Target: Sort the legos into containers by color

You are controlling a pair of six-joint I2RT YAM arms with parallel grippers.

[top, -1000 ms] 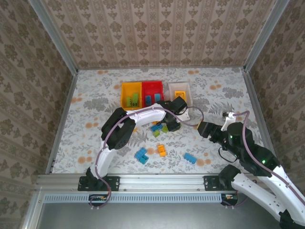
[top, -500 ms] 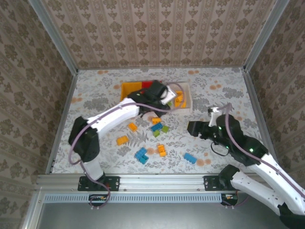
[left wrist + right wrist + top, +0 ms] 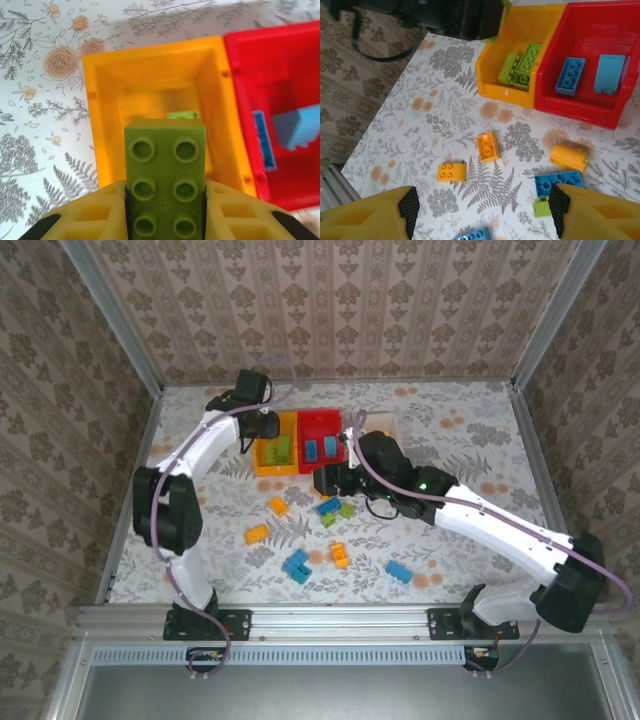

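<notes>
Left pincer (image 3: 165,191): pinching one green brick (image 3: 165,165) by its two long sides, studs toward the wrist camera; the brick is held up over the yellow bin (image 3: 506,92), clear of the bin floor.

Right pincer (image 3: 481,207): spread, nothing between its fingers (image 3: 380,217); it hovers over the tabletop (image 3: 420,125), just in front of the yellow and red bins.

Containers, in one row at the far side of the tabletop:
- Yellow bin: leftmost; holds two lime bricks (image 3: 520,64), lying side by side and touching, against the wall next to the red bin.
- Red bin (image 3: 580,107): touching the yellow bin's right wall; holds two blue bricks (image 3: 570,75), lying apart, one darker with studs up, one paler.
- White bin (image 3: 387,423): right of the red bin; largely covered by the right arm (image 3: 470,515); contents cannot be told.

Loose pieces on the tabletop, all outside the bins:
- three orange bricks (image 3: 488,146), well apart from one another;
- one blue piece (image 3: 559,182) with two small green pieces (image 3: 541,206) just beside it;
- nearer the arm bases, a blue cluster (image 3: 295,564), one orange piece (image 3: 340,556) and one more blue piece (image 3: 398,571).
</notes>
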